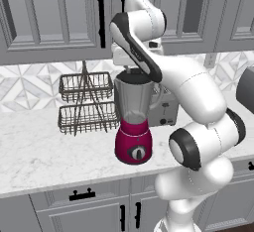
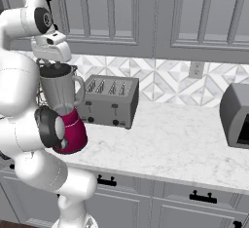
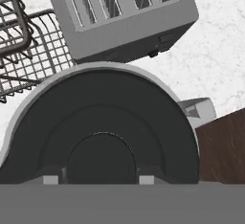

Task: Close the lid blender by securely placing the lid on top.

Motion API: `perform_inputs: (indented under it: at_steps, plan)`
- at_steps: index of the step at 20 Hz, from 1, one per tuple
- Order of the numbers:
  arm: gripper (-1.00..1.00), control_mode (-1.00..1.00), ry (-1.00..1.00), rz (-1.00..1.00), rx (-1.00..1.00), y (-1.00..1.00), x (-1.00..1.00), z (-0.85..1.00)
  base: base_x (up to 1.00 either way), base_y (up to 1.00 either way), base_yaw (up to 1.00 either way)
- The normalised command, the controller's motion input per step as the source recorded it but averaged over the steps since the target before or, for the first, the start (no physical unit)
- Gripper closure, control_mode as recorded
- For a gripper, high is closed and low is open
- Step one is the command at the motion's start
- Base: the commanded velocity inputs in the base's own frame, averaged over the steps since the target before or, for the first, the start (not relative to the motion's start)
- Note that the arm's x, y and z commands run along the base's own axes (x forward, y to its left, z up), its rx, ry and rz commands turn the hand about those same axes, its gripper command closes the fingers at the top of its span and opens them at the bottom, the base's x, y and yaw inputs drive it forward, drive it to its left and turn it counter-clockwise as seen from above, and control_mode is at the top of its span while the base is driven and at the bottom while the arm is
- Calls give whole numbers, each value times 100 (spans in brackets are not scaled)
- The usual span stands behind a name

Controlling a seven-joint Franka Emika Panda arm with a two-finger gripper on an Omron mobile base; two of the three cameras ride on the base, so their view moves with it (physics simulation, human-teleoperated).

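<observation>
The blender stands on the counter with its magenta base and clear grey jar; it also shows at the left in the right base view. The black round lid lies level at the jar's mouth, with the jar's grey rim ringing it closely. My gripper points straight down over the jar. It is shut on the lid's raised centre, one fingertip on each side.
A silver toaster stands right behind the blender. A two-tier wire basket rack sits to its left. A dark appliance is at the counter's far right. Wall cabinets hang close above my hand.
</observation>
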Motion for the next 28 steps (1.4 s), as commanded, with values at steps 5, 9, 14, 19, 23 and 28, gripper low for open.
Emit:
perform_inputs:
  at_steps: [5, 9, 14, 19, 23, 28]
  plan:
    - [100, -100, -1, 0, 0, 0, -11, -25, 0, 0, 0]
    - [100, -100, -19, 0, 0, 0, -6, -27, 0, 0, 0]
    - [100, -100, -19, 0, 0, 0, -1, -37, 0, 0, 0]
    - [100, -100, 0, 0, 5, 0, 0, -20, 0, 0, 0]
    - [100, -100, 0, 0, 17, 0, -1, -15, 0, 0, 0]
    - [-100, -100, 0, 0, 6, 0, 0, -3, 0, 0, 0]
